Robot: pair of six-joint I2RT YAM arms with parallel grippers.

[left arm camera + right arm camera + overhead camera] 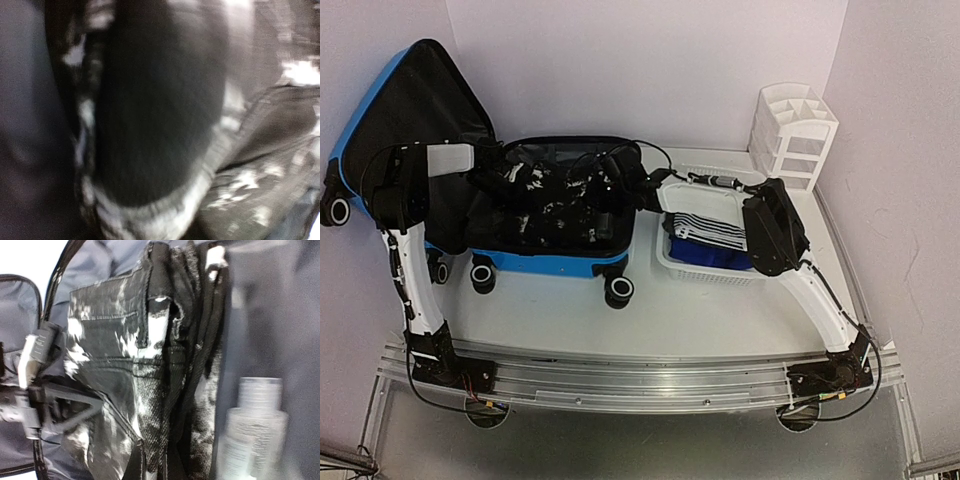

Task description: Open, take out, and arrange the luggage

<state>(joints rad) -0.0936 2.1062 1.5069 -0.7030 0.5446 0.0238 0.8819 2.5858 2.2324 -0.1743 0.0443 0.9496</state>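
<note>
The bright blue luggage [550, 263] lies open on the table, its black-lined lid [410, 110] propped up at the back left. Black-and-white washed jeans [560, 215] fill the base. My left gripper [510, 180] is buried among them from the left. Its wrist view is a blur of dark cloth [160, 110], so its fingers are hidden. From over the basket, my right gripper [620, 185] reaches into the right end of the case and is open. A fold of the jeans [165, 390] rises right in front of it. A clear plastic bottle [255, 430] stands beside that fold.
A white perforated basket [710, 272] holding a striped cloth [705, 228] sits right of the luggage, under my right arm. A white compartmented organizer [795, 130] stands at the back right corner. A strap with a buckle [45, 400] crosses the case interior.
</note>
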